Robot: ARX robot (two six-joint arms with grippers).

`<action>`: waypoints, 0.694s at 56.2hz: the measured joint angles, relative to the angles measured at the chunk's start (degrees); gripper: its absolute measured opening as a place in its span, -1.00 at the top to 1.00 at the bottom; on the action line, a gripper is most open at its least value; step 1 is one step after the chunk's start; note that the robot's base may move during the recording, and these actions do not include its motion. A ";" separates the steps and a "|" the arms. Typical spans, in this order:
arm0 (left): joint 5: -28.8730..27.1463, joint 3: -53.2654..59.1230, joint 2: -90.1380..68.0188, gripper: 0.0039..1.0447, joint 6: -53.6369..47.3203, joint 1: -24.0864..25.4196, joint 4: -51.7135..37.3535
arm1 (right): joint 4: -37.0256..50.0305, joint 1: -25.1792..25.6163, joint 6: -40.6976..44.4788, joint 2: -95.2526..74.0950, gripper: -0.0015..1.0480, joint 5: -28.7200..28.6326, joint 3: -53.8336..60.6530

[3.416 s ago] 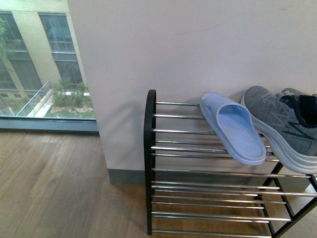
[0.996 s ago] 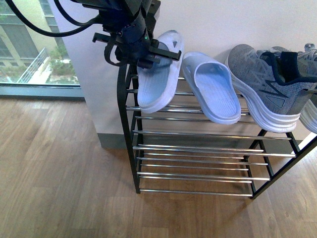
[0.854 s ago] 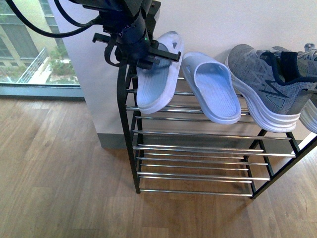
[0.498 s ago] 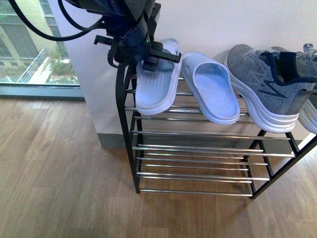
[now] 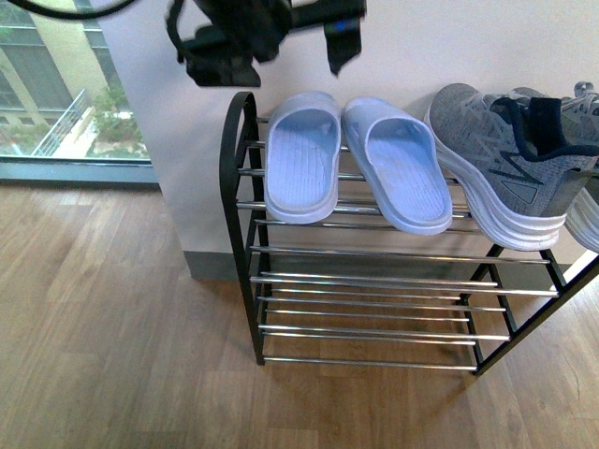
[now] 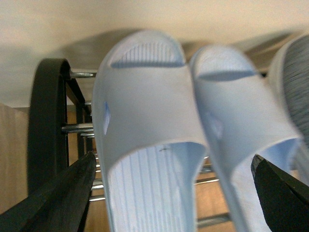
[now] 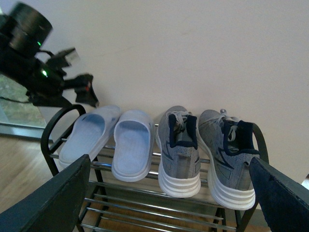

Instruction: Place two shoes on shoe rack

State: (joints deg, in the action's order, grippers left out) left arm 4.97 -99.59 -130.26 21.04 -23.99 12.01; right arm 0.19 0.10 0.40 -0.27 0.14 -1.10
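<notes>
Four shoes side by side on the top tier of the shoe rack (image 5: 236, 187), black-framed with chrome bars. At the rack's left end, left slide (image 5: 301, 154) and right slide (image 5: 398, 161): pale blue, open-toed, ribbed footbeds, just beside each other. Toward the right end, inner grey sneaker (image 7: 179, 150) and outer grey sneaker (image 7: 227, 153): knit, white soles, dark collars. Long axes all front to back, toes toward the wall (image 5: 402, 47), heels over the front edge. Left gripper (image 5: 281, 37) above the left slide, fingers spread, holding nothing. Right gripper (image 7: 169, 203) well back from the rack, fingers wide apart, empty.
</notes>
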 joint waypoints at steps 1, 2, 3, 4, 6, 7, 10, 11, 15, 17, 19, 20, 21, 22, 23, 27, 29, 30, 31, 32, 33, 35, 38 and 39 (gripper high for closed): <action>-0.09 0.85 1.07 -0.82 0.92 0.00 -0.13 | 0.00 0.00 0.00 0.00 -0.82 0.00 0.00; -0.37 2.56 3.26 -0.83 1.70 0.04 -0.59 | 0.00 0.00 0.00 0.00 -0.82 0.00 0.00; -0.90 4.44 5.53 -0.83 2.43 0.17 -1.11 | 0.00 0.00 0.00 0.00 -0.82 0.00 0.00; -1.27 5.44 6.75 -0.83 2.71 0.22 -1.42 | 0.00 0.00 0.00 0.00 -0.82 0.00 0.00; -2.91 8.31 10.16 -0.83 3.65 0.46 -2.16 | 0.00 0.00 0.00 0.00 -0.82 0.00 0.00; -3.98 10.29 12.50 -0.83 4.26 0.61 -2.43 | 0.00 0.00 0.00 0.00 -0.82 0.00 0.00; -9.35 16.22 18.25 -0.83 3.67 1.31 -5.11 | 0.00 0.00 0.00 0.00 -0.82 0.00 0.00; -10.88 17.59 19.34 -0.83 3.41 1.44 -6.25 | 0.00 0.00 0.00 0.00 -0.82 0.00 0.00; -19.12 28.00 25.38 -0.71 -2.43 3.32 -20.28 | 0.00 0.00 0.00 0.00 -0.82 0.00 0.00; -20.65 33.75 27.80 -0.61 -6.58 4.61 -29.92 | 0.00 0.00 0.00 0.00 -0.82 0.00 0.00; -20.98 39.32 29.88 -0.51 -9.35 5.99 -38.97 | 0.00 0.00 0.00 0.00 -0.82 0.00 0.00; -21.03 44.50 31.63 -0.41 -12.50 7.32 -46.69 | 0.00 0.00 0.00 0.00 -0.82 0.00 0.00; -21.07 47.76 32.70 -0.34 -13.81 8.17 -51.19 | 0.00 0.00 0.00 0.00 -0.82 0.02 0.00; -20.87 50.82 33.68 -0.27 -14.93 8.92 -55.17 | 0.00 0.00 0.00 0.00 -0.82 0.00 0.00; -20.35 55.01 35.08 -0.16 -16.02 9.81 -60.00 | 0.00 0.00 0.00 0.00 -0.82 0.00 0.00; -18.91 61.66 37.83 0.04 -17.81 10.80 -66.07 | 0.00 0.00 0.00 0.00 -0.82 -0.15 0.00; -17.88 65.05 39.76 0.18 -18.71 11.17 -67.91 | 0.00 0.00 0.00 0.00 -0.82 -0.15 0.00; -17.31 66.49 40.72 0.25 -18.93 11.43 -68.41 | 0.00 0.00 0.00 0.00 -0.82 -0.15 0.00; -16.85 67.82 41.66 0.32 -19.26 11.65 -68.81 | 0.00 0.00 0.00 0.00 -0.82 -0.13 0.00; -16.48 69.05 42.58 0.39 -19.45 11.87 -69.13 | 0.00 0.00 0.00 0.00 -0.82 -0.13 0.00; -16.22 69.64 43.01 0.42 -19.52 11.98 -69.26 | 0.00 0.00 0.00 0.00 -0.82 -0.13 0.00; -15.58 71.36 44.35 0.52 -19.78 12.37 -69.59 | 0.00 0.00 0.00 0.00 -0.82 -0.13 0.00; -15.02 74.07 46.49 0.69 -19.98 13.18 -69.96 | 0.00 0.00 0.00 0.00 -0.82 -0.13 0.00; -14.75 75.08 47.32 0.76 -20.04 13.53 -70.10 | 0.00 0.00 0.00 0.00 -0.82 -0.13 0.00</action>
State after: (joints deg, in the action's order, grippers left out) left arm -9.78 -24.51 -82.94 0.99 -10.46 -58.08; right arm 0.19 0.10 0.40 -0.27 0.01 -1.10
